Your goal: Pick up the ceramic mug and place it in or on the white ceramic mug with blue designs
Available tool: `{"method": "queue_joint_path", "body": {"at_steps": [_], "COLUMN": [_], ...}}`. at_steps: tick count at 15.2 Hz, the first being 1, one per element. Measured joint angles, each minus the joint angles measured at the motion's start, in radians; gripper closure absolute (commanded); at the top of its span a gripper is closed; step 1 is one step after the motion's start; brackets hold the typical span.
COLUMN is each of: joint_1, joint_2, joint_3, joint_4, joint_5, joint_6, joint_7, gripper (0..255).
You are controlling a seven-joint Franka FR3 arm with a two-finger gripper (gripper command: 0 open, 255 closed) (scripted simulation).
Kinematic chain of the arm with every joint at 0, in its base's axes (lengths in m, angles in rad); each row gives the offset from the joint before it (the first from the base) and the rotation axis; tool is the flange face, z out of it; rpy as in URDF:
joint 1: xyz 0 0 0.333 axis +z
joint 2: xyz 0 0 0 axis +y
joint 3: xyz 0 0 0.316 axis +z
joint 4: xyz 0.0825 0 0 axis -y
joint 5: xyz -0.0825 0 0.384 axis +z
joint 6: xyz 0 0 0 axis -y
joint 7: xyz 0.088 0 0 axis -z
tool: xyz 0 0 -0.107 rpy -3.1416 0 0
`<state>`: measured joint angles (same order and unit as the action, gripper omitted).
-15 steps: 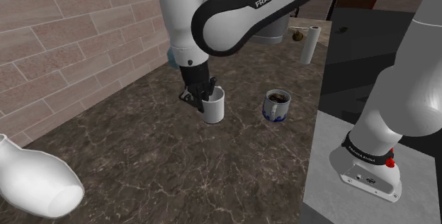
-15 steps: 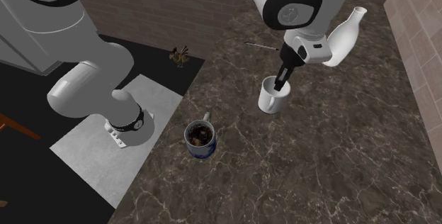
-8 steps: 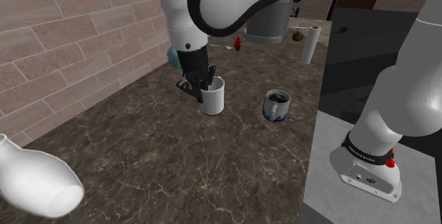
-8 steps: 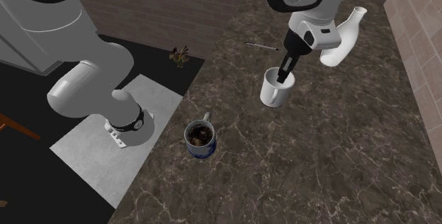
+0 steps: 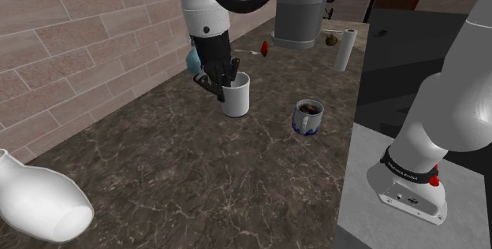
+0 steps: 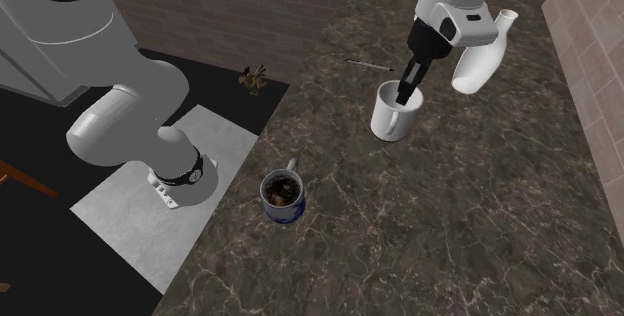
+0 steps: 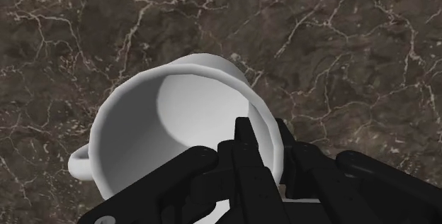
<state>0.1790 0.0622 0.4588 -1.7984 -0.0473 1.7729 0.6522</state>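
Where the white mug (image 5: 239,98) hangs, seemingly just clear of the dark marbled surface (image 5: 181,169), we see the claw (image 5: 224,84) clamped on its rim wall, one finger inside and one outside. Apart from it, toward the stand (image 5: 367,200), the blue-patterned mug (image 5: 307,117) stands upright, dark inside.

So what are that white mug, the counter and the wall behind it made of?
The white mug is plain, smooth and evenly shaded; it could be glazed ceramic, but its look leaves that open. The counter looks like polished dark brown marble or a similar stone, going by its pale branching veins. The wall looks like matte reddish-brown brick, with lighter mortar lines between the courses.
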Motion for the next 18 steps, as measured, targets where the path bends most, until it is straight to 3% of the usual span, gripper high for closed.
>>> {"method": "queue_joint_path", "body": {"at_steps": [4, 11, 18], "joint_1": [-0.003, -0.05, -0.065], "joint_2": [-0.024, -0.288, -0.535], "joint_3": [-0.001, -0.075, -0.179], "joint_4": [0.017, -0.231, -0.443], "joint_5": [0.011, 0.102, 0.133], "joint_6": [-0.038, -0.033, -0.063], "joint_7": [-0.008, -0.16, -0.304], "gripper": [255, 255, 255]}}
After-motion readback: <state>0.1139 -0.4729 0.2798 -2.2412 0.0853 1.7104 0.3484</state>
